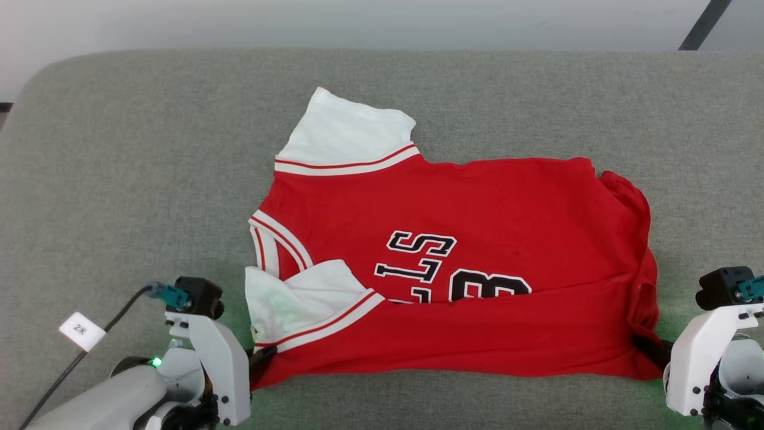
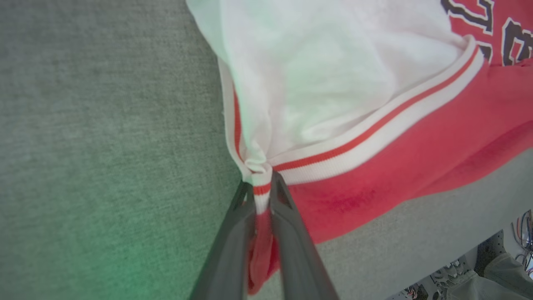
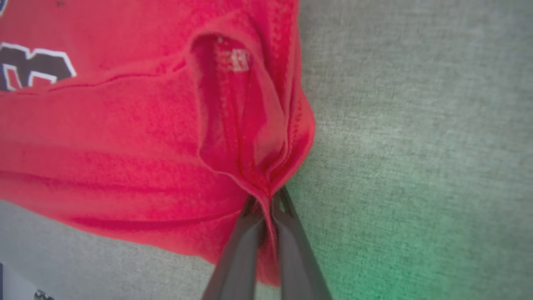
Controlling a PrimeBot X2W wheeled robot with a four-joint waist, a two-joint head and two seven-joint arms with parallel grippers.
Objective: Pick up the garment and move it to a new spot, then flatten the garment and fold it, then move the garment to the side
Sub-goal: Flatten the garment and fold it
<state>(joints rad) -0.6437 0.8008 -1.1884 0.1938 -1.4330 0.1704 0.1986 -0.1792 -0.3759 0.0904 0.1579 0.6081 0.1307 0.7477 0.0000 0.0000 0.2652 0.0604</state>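
Left claw [image 2: 261, 185] and right claw [image 3: 267, 199] each pinch a near corner of the garment [image 1: 477, 197] between them.

- jersey [image 1: 477, 197]: red, white panels, red-white striped trim, black white-edged lettering
- surface [image 1: 149, 149]: grey, woven
- near-left tag [image 1: 82, 330]: white

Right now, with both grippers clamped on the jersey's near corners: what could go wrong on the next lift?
1. Left gripper pinches only a thin bunch of striped trim; it may slip under tension.
2. Right gripper holds gathered layers of the jersey; the fold could come out skewed.
3. The white sleeve lies crumpled on the red front and may get trapped inside.
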